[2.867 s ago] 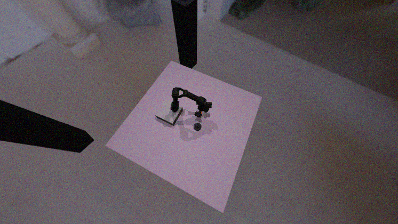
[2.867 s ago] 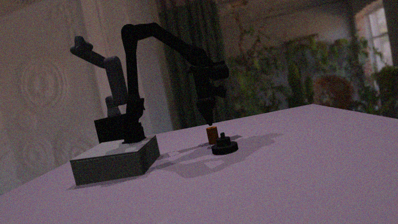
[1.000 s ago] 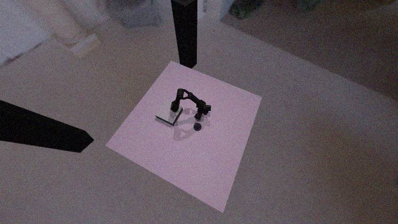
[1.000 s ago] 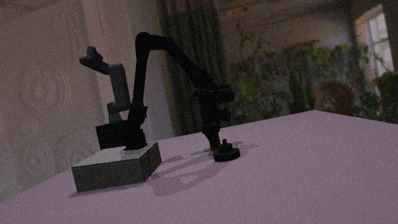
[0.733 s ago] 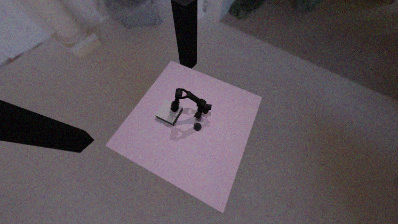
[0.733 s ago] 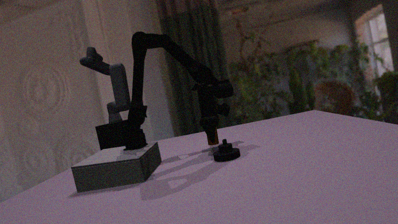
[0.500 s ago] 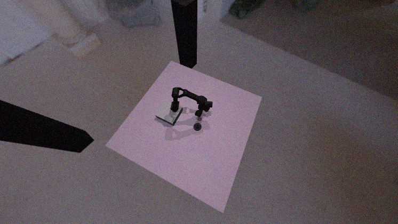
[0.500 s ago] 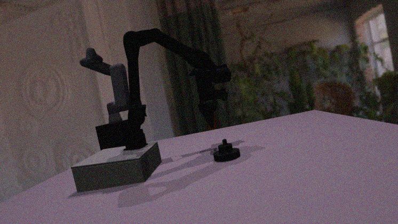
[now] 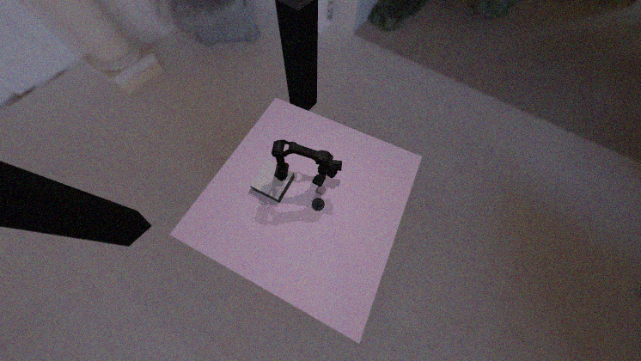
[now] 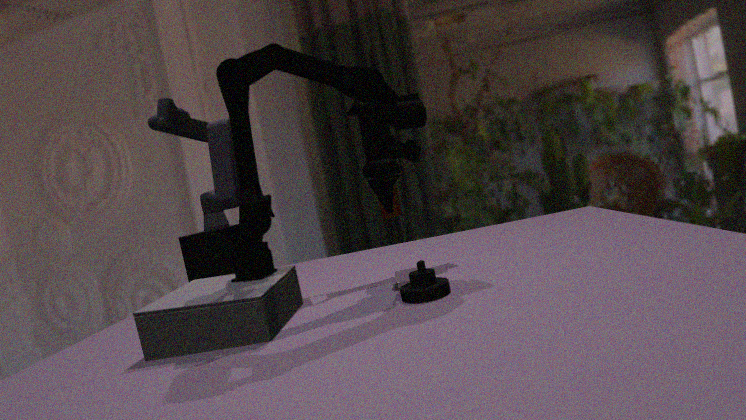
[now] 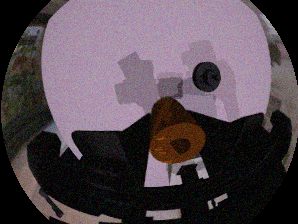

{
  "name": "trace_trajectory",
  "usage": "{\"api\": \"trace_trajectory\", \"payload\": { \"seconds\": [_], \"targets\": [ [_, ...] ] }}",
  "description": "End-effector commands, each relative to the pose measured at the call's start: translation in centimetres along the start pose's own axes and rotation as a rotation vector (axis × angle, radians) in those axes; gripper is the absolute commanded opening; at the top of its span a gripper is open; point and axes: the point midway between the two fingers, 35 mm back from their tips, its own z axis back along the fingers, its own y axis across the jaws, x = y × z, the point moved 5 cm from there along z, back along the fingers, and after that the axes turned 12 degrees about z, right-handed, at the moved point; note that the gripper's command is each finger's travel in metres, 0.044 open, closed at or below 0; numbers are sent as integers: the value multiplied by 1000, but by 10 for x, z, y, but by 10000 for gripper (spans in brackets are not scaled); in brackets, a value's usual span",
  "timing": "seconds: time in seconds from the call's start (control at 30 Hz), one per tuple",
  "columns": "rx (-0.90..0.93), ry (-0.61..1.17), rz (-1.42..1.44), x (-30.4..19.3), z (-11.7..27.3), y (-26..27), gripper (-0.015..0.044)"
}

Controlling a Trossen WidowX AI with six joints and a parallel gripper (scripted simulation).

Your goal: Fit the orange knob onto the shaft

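Light poor, grain heavy. My jaws, the gripper (image 9: 319, 180) (image 10: 391, 206) (image 11: 168, 115), are clamped on the orange knob (image 10: 394, 204) (image 11: 175, 132), held up in the air above the tabletop (image 9: 291, 251) (image 10: 495, 354) (image 11: 95, 65). From outside, only a sliver of orange shows past my dark fingers; from overhead I cannot make the knob out at all. The wrist view shows it best: one end face turned to the lens, a dark hole in it. The outline of that hole is too murky for me to place a flat side. Of the other end I see nothing.

The round pedestal (image 9: 318, 204) (image 10: 424, 290) (image 11: 204, 77) stands on the tabletop, apart from the knob and lower than it. Its shaft (image 10: 420, 265) pokes upright from a stepped top, black on black; the flat on it cannot be read. In the wrist view the shaft blurs into the pedestal.

Edges: the tabletop reaches well past the pedestal on the side away from my arm's base block (image 9: 276, 190) (image 10: 208, 326). The block sits well apart from the pedestal, nearer one tabletop edge. I see nothing standing between knob and pedestal. Shadows of my arm (image 9: 304, 149) (image 10: 313, 70) fall around the pedestal and muddy its foot.

Beyond the edges: two black beams (image 9: 302, 53) overhead, a dark curtain (image 10: 339, 156), greenery (image 10: 501, 172), a window (image 10: 712, 78), all clear of the knob and pedestal.
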Motion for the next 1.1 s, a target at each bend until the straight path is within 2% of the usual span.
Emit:
{"api": "trace_trajectory", "payload": {
  "seconds": [0.0, 1.07],
  "targets": [
    [1, -8, 0, 4, -1, -8, 0],
    [-6, -9, 4, 15, -32, -97, 0]
  ]
}}
